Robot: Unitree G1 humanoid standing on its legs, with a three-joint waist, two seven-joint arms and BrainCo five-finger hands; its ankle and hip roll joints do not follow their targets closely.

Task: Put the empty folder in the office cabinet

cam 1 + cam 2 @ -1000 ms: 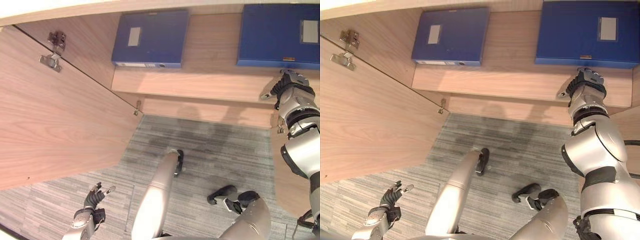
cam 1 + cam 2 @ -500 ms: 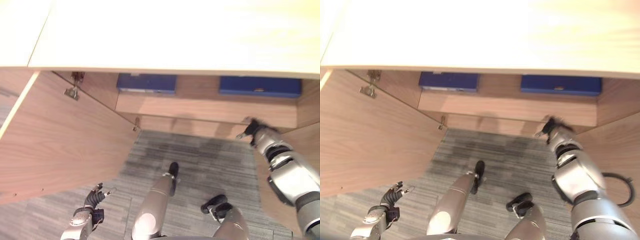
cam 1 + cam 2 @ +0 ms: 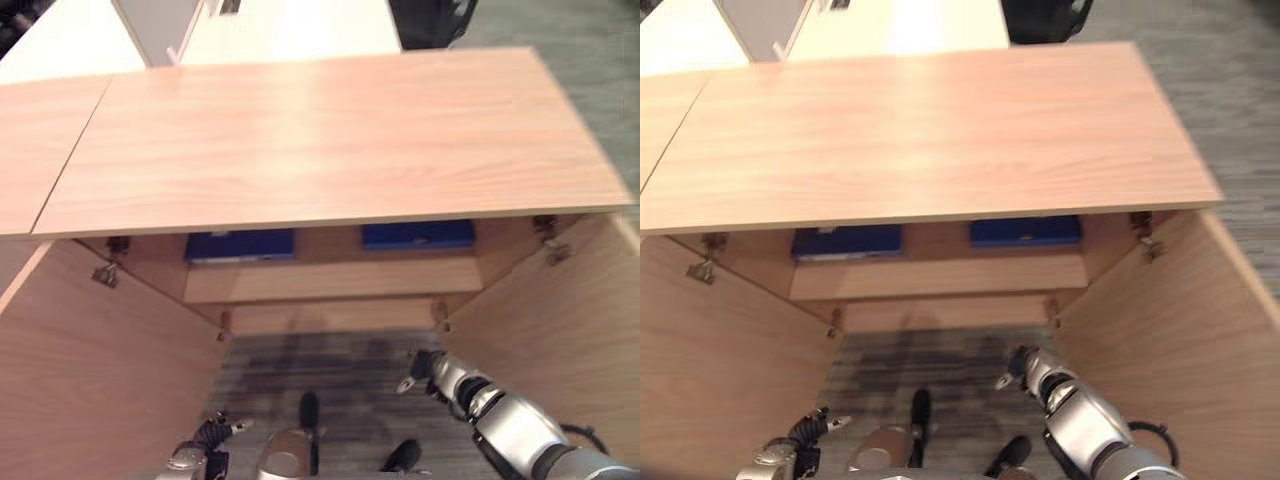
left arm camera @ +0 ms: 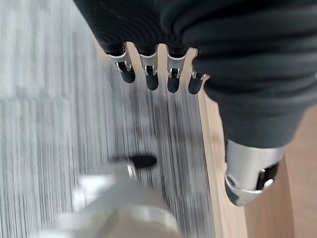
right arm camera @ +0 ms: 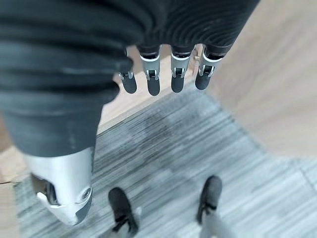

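Both blue folders (image 3: 240, 245) lie on the cabinet shelf (image 3: 330, 280) at its back edge, both robot hands (image 3: 425, 368) hang empty with loose fingers, so swinging doors (image 3: 90, 380) could bump them.

Bright overhead light glares off the cabinet top (image 3: 320, 140), the shelf (image 3: 330, 280) beneath lies in shadow, and the carpet (image 4: 44, 99) is motion-blurred.

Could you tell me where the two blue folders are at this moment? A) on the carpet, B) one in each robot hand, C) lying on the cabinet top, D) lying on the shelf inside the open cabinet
D: both blue folders lie side by side on the shelf inside the open cabinet, under its top; the left hand and the right hand hold nothing.
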